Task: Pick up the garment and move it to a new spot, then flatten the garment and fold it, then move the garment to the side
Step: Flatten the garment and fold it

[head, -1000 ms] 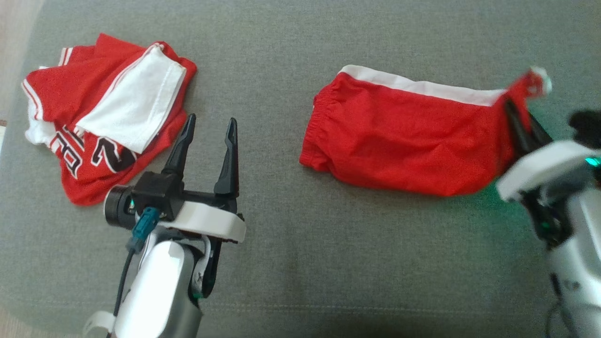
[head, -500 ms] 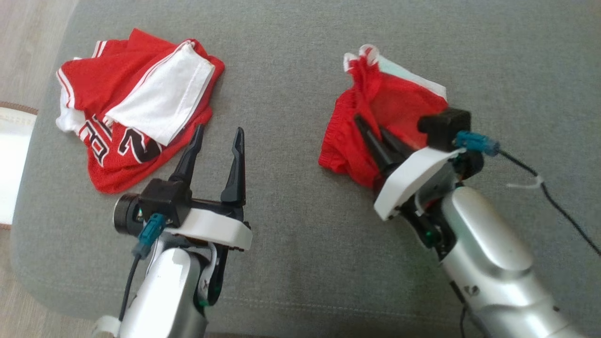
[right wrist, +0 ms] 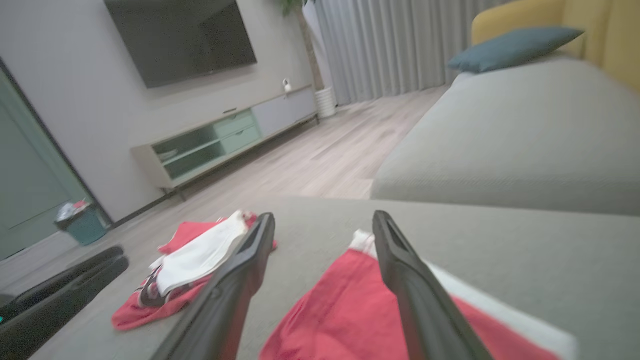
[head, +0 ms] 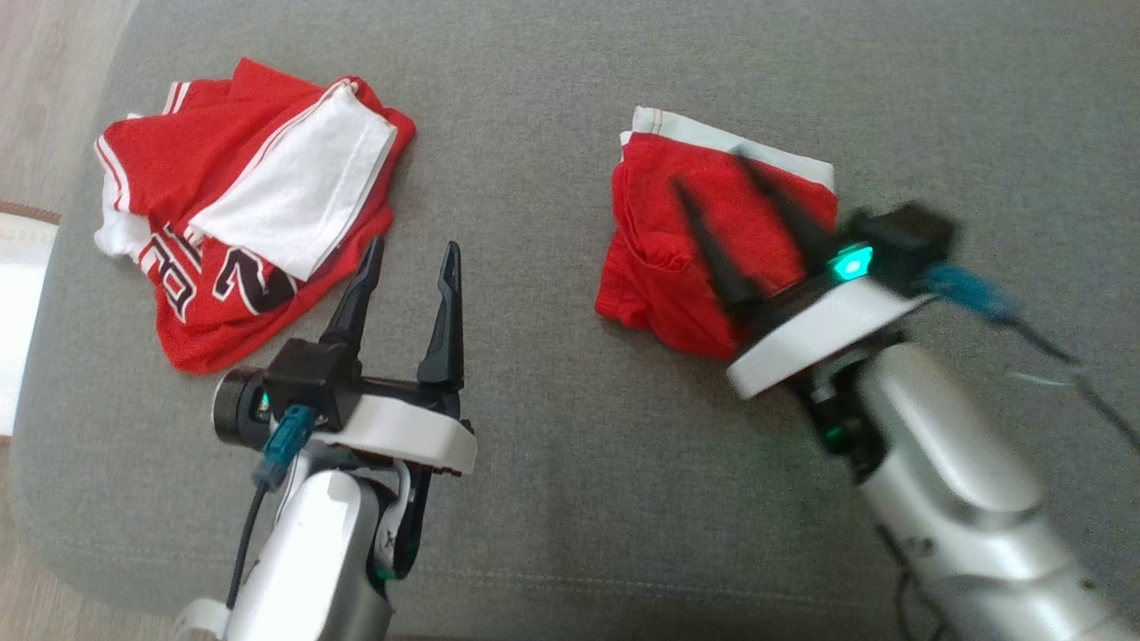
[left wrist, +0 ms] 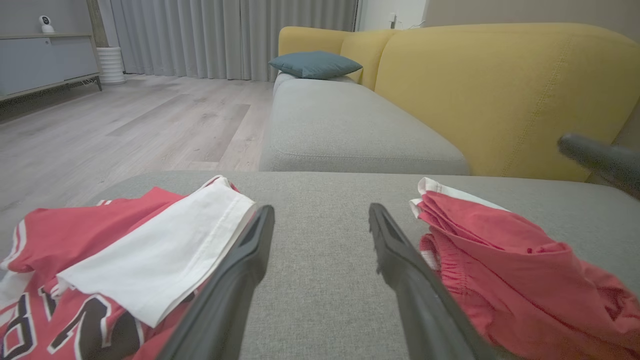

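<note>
Red shorts [head: 650,267], folded, lie right of centre on the grey cushion [head: 552,499]; the white band runs left to right along the far edge, and the waistband faces left. The right gripper [head: 712,174] is spread wide above them, gripping nothing. The left gripper [head: 415,243] is equally wide and empty.

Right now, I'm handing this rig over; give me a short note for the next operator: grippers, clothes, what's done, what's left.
Left gripper: open, empty, over the bare grey cushion.
Right gripper: open, empty, fingers above the red shorts.
Shorts lie folded over, right of centre; the red jersey pile sits apart at the left.
Done: move and fold, by the look of it.
Left: move the shorts to the side.
</note>
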